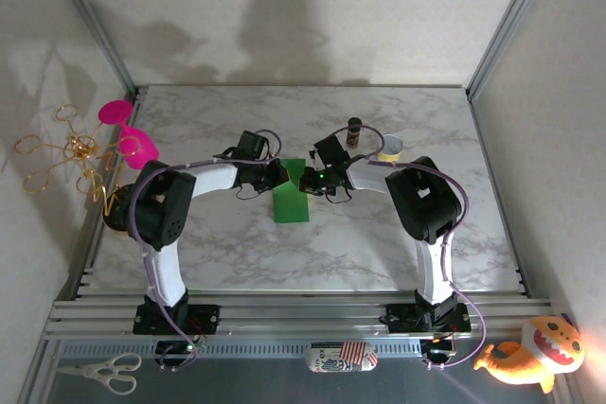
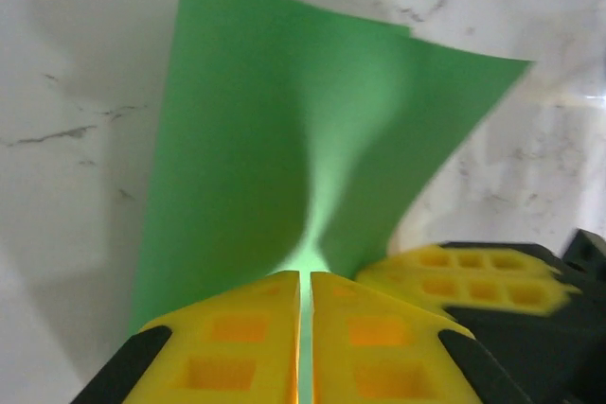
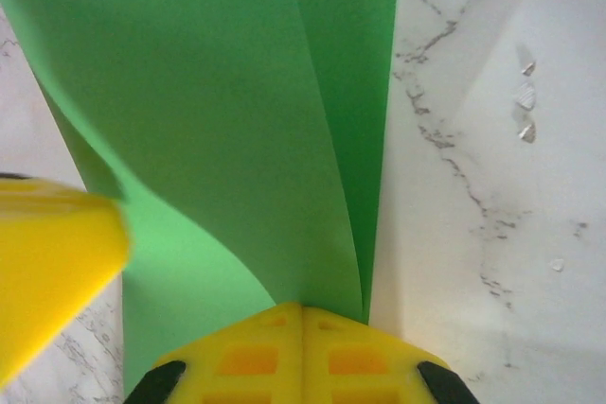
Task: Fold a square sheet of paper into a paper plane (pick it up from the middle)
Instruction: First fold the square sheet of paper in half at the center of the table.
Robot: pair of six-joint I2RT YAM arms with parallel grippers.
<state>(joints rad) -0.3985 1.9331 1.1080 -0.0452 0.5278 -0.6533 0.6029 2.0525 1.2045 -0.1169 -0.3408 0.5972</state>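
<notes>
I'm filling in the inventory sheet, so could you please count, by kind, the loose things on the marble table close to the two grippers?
thin bright green paper sheet: 1
small yellow-white tape roll: 1
small dark upright cylinder: 1
Total: 3

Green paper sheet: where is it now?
Top view, centre: the green paper sheet is pinched by the right gripper, which meets the left gripper at its far end.
</notes>
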